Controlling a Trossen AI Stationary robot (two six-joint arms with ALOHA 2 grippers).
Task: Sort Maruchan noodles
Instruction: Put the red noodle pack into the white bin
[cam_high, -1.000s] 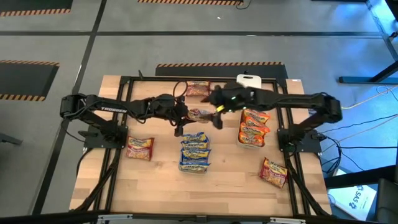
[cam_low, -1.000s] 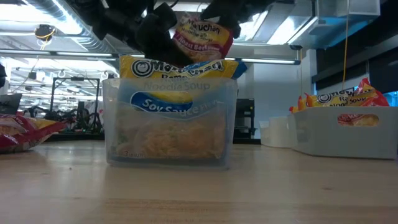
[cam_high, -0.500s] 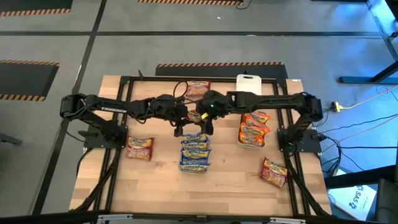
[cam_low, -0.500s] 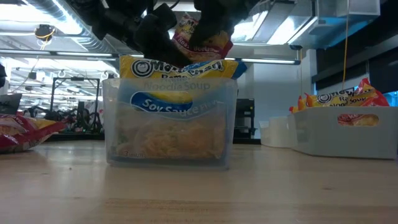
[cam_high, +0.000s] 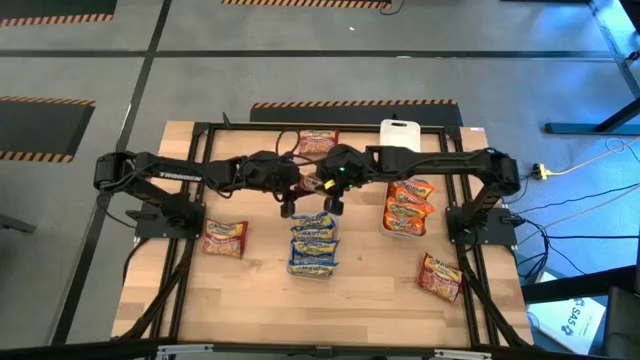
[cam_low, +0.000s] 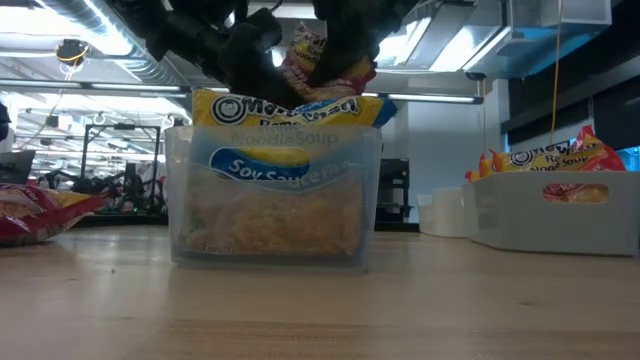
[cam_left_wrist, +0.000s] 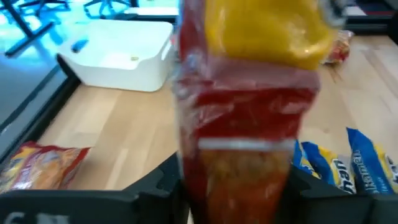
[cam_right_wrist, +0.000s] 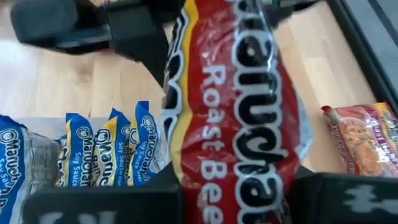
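Both hands, left hand (cam_high: 289, 199) and right hand (cam_high: 330, 200), apparently pinch one red packet (cam_high: 315, 186) aloft.

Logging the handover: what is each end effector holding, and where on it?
Both hold the dark red packet: the right end effector at one end, the left end effector at the other.

Red packet (cam_right_wrist: 239, 118) held mid-air above blue packets (cam_high: 313, 245) standing in a row; orange packets (cam_high: 407, 205) stacked rightward; loose ones (cam_high: 226, 238) lying flat.

Open tabletop (cam_high: 370, 290) before crowded centre, seemingly.
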